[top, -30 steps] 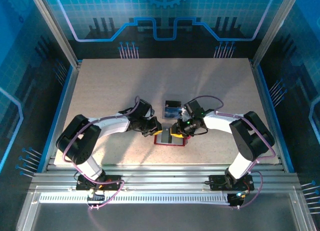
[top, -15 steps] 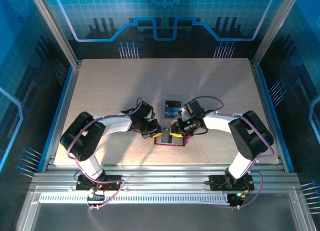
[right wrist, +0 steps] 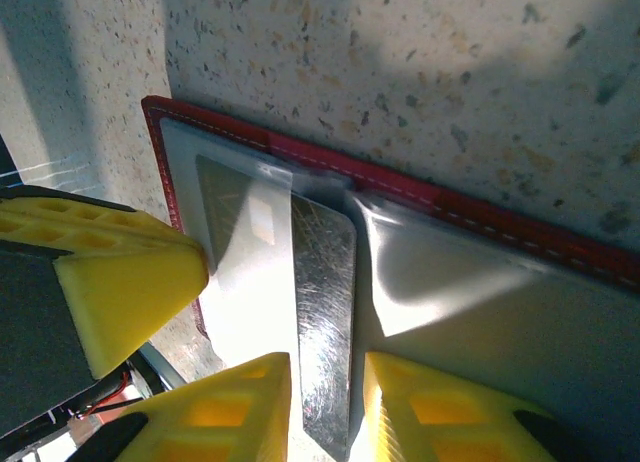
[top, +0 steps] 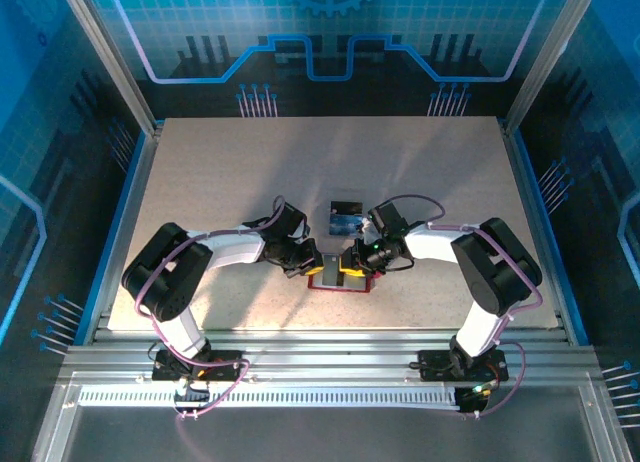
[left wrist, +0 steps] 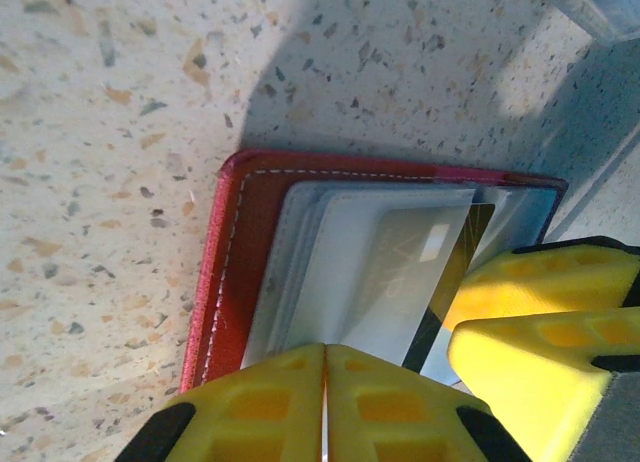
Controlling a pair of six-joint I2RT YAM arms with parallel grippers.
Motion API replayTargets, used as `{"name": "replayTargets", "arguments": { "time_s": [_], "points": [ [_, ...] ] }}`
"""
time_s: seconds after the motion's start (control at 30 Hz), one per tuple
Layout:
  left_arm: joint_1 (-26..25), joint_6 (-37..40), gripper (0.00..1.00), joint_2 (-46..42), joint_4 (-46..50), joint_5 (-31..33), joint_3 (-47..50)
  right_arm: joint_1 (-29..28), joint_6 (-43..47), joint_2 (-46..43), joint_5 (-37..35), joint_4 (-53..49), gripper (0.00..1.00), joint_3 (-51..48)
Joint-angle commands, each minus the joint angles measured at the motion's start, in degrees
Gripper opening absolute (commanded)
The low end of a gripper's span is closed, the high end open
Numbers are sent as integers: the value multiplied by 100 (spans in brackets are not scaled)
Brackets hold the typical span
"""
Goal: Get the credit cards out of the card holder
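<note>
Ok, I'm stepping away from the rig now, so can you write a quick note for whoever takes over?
Left end effector: shut, apparently pinning the open small red folding card holder at its pockets' edge.
Right end effector: fingers either side of a shiny silver card partly out of its pocket; firm grip unclear.
Done: blue cards lie in a clear plastic box just beyond the holder.
Left: pull this card free, set it aside, check the other pockets.

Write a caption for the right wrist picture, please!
The right gripper straddles a shiny card in the open red card holder on the speckled table.
</note>
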State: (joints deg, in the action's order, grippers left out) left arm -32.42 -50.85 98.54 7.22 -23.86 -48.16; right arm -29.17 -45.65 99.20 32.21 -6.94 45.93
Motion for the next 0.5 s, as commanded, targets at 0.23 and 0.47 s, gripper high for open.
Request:
{"name": "replayTargets", "arguments": {
  "time_s": [0.23, 0.47],
  "points": [
    [-33, 53, 9, 151, -26, -178, 124, 86, -199, 109, 254, 304, 26, -179],
    [-36, 18, 9, 200, -96, -198, 179, 122, -325, 49, 390, 519, 24, -254]
  ]
}}
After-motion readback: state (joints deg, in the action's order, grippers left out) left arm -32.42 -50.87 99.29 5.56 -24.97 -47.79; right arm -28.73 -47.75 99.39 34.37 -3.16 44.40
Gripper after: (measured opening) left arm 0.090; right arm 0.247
